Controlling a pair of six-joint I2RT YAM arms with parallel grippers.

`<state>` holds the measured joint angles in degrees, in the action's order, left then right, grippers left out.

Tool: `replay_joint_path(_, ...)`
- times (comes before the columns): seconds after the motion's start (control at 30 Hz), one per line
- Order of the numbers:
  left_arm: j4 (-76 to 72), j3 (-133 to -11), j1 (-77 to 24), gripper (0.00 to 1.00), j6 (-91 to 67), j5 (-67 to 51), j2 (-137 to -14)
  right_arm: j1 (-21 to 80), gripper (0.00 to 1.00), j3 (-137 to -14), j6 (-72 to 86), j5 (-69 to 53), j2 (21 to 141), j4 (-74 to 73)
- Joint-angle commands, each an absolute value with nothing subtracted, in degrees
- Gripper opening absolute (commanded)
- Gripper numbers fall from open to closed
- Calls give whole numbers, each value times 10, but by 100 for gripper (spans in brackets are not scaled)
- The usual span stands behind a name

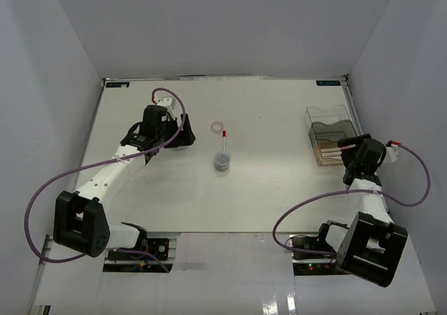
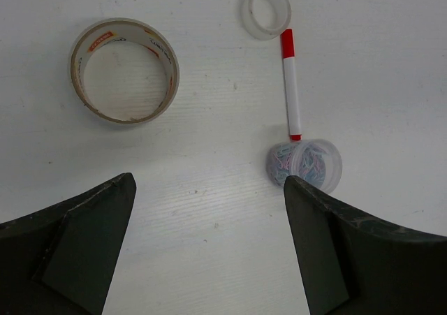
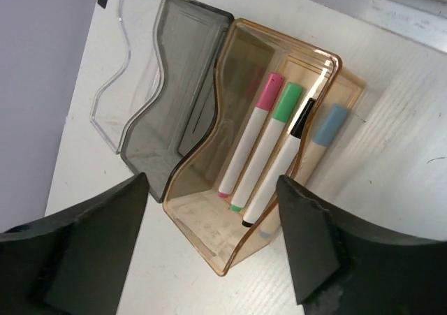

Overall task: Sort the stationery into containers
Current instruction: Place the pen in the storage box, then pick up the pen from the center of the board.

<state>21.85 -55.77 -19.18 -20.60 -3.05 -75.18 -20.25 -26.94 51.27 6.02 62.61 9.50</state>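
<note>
Stationery is partly sorted: under the spread, empty right gripper (image 3: 209, 214), the pink marker (image 3: 248, 140), green marker (image 3: 269, 147) and black marker (image 3: 279, 165) lie in the organiser (image 3: 202, 63), with the blue marker (image 3: 321, 137) just beside them. A careless lift could snag its thin rim and tip it. The left gripper (image 2: 209, 189), wide and holding nothing, hovers near the tape roll (image 2: 124, 70). The red marker (image 2: 290, 84) touches the tub (image 2: 311, 165) and lies beside the clear ring (image 2: 269, 10), so pinching it may roll the tub away.
</note>
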Motion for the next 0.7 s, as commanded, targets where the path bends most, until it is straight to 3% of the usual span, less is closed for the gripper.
replay_joint_path(0.0, 214, -558, -187, 98, -212, -47, -737, -206, 82, -304, 441, 72, 571, 57)
replay_joint_path(0.07, 213, -560, -187, 98, -220, -54, -748, -206, 94, -322, 390, 56, 539, 38)
replay_joint_path(0.13, 215, -568, -187, 98, -235, -54, -759, -206, 100, -340, 360, 27, 520, 7)
replay_joint_path(0.17, 221, -571, -187, 98, -244, -57, -775, -206, 93, -344, 339, 13, 503, 1)
replay_joint_path(0.23, 222, -584, -187, 98, -280, -71, -791, -200, 90, -352, 320, -40, 481, -26)
replay_joint_path(0.37, 227, -604, -203, 98, -329, -84, -840, -164, 91, -370, 261, -91, 468, -37)
replay_joint_path(0.67, 321, -764, -317, 93, -362, 74, -983, -91, 91, -357, 221, -98, 452, -48)
